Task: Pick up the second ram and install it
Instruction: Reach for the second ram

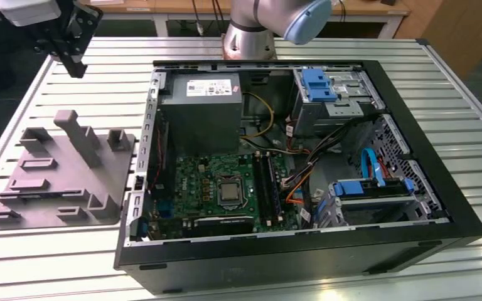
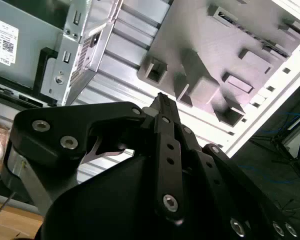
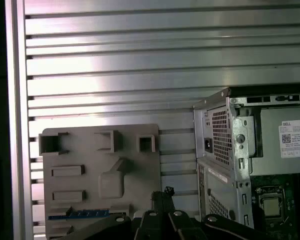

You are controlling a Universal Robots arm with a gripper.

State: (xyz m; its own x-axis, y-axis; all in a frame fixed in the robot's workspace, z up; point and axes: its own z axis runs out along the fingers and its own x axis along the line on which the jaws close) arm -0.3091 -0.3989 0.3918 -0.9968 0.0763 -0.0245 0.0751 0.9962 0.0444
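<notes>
While the jaws hang clenched on nothing, tips pressed together, we find them in the air over the worktop (image 1: 442,75) at the exterior view's left, near the tray (image 1: 115,172) and well apart from the inside of the case (image 1: 308,257). We make out the ram (image 3: 80,214) in the first wrist view as a thin blue-black strip. It stands on its long edge in a long slot of the tray, at the end away from the row of three hollow posts (image 3: 110,141). The jaws are clear of it.

We see the case lying on its side with its cover off, just beside the tray toward the exterior view's right. Inside it, the grey power supply (image 1: 199,119) sits at the far end and the green board (image 1: 195,179) lies nearer us. On the board, the silver socket (image 1: 226,191) sits about midway, and the dark memory slots (image 1: 266,182) run just beside it toward the exterior view's right. Blue drive brackets (image 1: 318,84) and loose cables (image 1: 300,182) take up the rest of the case. Behind the case, the arm (image 1: 266,25) stands at the far edge of the worktop.
</notes>
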